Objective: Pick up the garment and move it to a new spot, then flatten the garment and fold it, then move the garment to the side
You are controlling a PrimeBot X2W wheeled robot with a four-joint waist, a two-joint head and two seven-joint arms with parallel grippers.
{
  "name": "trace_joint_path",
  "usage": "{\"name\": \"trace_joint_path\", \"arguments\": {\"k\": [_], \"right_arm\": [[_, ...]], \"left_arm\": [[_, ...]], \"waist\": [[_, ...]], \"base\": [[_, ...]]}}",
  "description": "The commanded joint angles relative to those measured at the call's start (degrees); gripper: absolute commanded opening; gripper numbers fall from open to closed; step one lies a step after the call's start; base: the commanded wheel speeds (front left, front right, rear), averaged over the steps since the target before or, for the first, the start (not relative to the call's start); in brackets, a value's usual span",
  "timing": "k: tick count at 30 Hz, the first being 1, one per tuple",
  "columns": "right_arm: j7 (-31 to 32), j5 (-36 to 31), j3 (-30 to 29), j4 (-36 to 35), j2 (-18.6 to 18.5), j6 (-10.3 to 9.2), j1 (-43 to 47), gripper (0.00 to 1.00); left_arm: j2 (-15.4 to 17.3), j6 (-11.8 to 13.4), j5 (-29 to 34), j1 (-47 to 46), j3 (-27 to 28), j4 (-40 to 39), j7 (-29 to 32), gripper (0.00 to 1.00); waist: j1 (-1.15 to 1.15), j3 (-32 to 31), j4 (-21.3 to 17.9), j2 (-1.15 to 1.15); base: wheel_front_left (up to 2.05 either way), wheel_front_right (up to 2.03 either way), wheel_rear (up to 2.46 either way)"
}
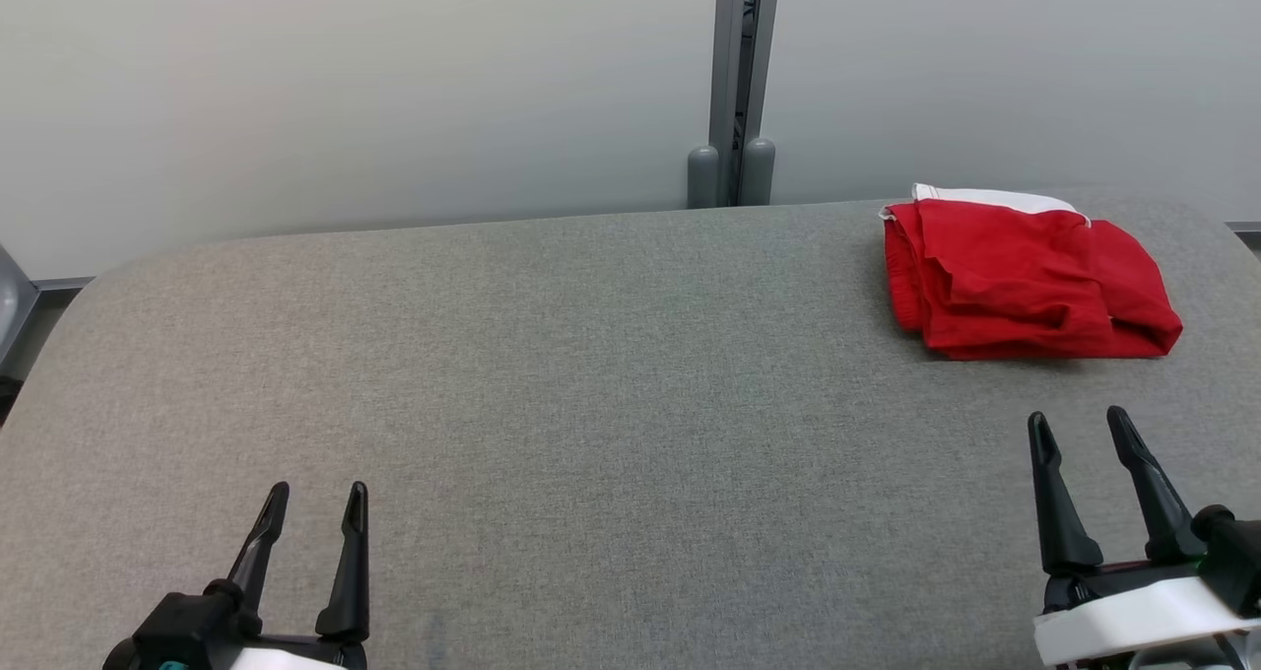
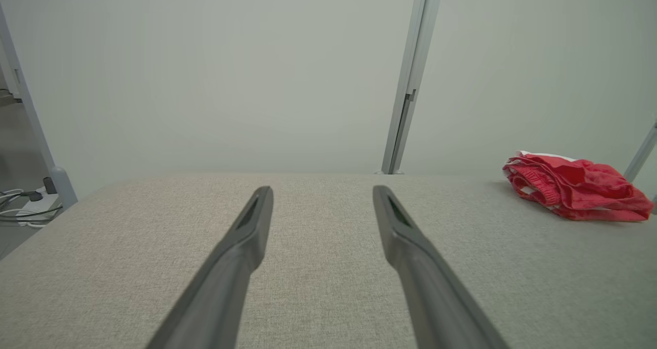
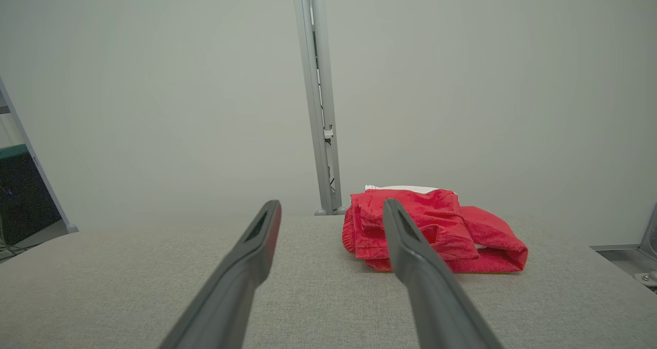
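A red garment (image 1: 1025,281) with a white band along its far edge lies folded in a compact bundle at the far right of the grey padded table (image 1: 552,394). The left wrist view shows the garment (image 2: 577,192) at its right side, and the right wrist view shows the garment (image 3: 436,231) just ahead. My right gripper (image 1: 1082,429) hovers open a short way in front of the garment, nothing between its fingers. At the near left my left gripper (image 1: 317,498) is open and empty, far from the garment.
A pale wall with a grey metal post (image 1: 737,79) stands behind the table. The table's rounded left corner (image 1: 89,296) and a cable bundle on the floor (image 2: 20,205) lie to the left. A metal frame part (image 3: 636,262) sits beyond the right edge.
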Motion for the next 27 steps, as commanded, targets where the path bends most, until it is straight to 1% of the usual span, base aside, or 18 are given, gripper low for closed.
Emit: {"name": "trace_joint_path", "arguments": {"k": [1, 24, 25, 27], "right_arm": [[-0.2, 0.4, 0.2, 0.3, 0.0, 0.01, 0.5, 1.0], [-0.2, 1.3, 1.3, 1.8, 0.2, 0.01, -0.4, 1.0], [0.0, 1.0, 1.4, 1.7, 0.5, 0.0, -0.1, 0.0], [0.1, 1.1, 1.5, 2.7, 0.9, 0.0, 0.5, 0.0]], "left_arm": [[0.0, -0.2, 0.7, -0.8, 0.2, -0.2, 0.0, 1.0], [-0.6, -0.8, 1.9, -1.6, 1.3, 0.8, 0.0, 1.0], [-0.8, -0.5, 1.5, -0.9, 1.1, 0.9, 0.0, 0.0], [-1.2, -0.5, 1.3, -0.4, 1.0, 2.0, 0.0, 0.0]], "waist": [[0.0, 0.0, -0.1, 0.0], [0.0, 0.1, 0.1, 0.0], [0.0, 0.1, 0.1, 0.0], [0.0, 0.1, 0.1, 0.0]], "base": [[0.0, 0.0, 0.0], [0.0, 0.0, 0.0], [0.0, 0.0, 0.0], [0.0, 0.0, 0.0]]}}
